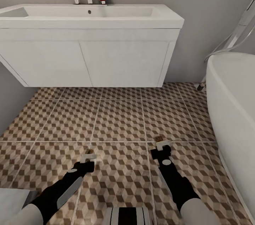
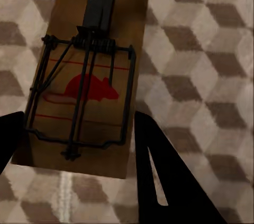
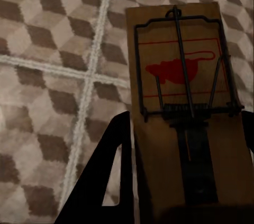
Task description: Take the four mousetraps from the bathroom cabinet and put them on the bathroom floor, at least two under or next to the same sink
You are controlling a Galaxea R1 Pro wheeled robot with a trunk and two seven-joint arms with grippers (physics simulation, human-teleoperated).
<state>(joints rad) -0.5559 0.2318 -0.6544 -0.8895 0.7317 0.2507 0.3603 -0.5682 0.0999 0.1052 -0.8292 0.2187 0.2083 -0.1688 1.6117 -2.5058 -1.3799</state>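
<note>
Now each gripper, left gripper and right gripper, clasps a mousetrap (spring armed, apparently); lower both flat onto the bathroom floor, nearer the bathroom sink.

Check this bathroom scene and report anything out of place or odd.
Nothing looks spilled or damaged. Each gripper, left and right, holds a mousetrap over the bathroom floor before the sink.
</note>
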